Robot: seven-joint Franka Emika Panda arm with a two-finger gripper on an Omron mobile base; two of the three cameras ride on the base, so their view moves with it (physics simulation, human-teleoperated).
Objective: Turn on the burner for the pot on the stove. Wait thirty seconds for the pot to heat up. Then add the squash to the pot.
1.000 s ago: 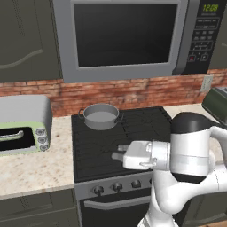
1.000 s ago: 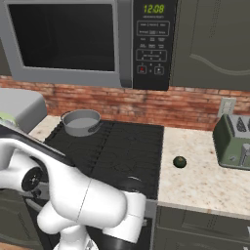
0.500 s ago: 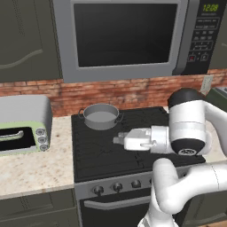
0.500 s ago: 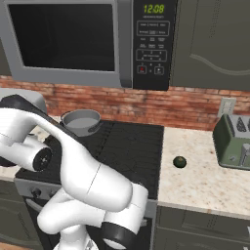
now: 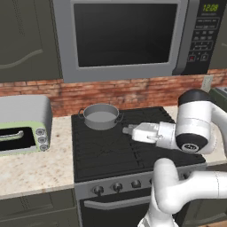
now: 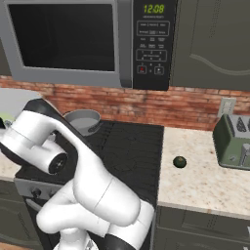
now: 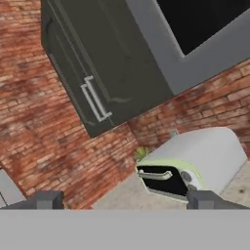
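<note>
I have the microwave (image 5: 119, 37) spanning the top of the left base view, and below it the stove (image 5: 111, 146) takes the centre, its steel strip of knobs running along the lower middle. The pale-green toaster oven (image 5: 20, 126) sits at the left edge on the tabletop (image 5: 35, 170).

My arm crosses the right half of that frame, with the pincer (image 5: 126, 130) hanging out over the black grates, just right of the pot (image 5: 101, 116), which stands on the rear left burner (image 5: 103, 126). In the hand view the two dark fingertips stand wide apart at the bottom corners with nothing between them, so I read the pincer as released and empty; it looks toward the toaster oven and brick wall rather than the knobs.

I see no blue flame under the pot, though at this angle I cannot be sure, so I judge the burner as not yet lit. The squash (image 6: 179, 162) lies untouched on the tabletop in the right centre of the right base view, well apart from the pot. Lighting, waiting and adding the squash all appear left to do.
</note>
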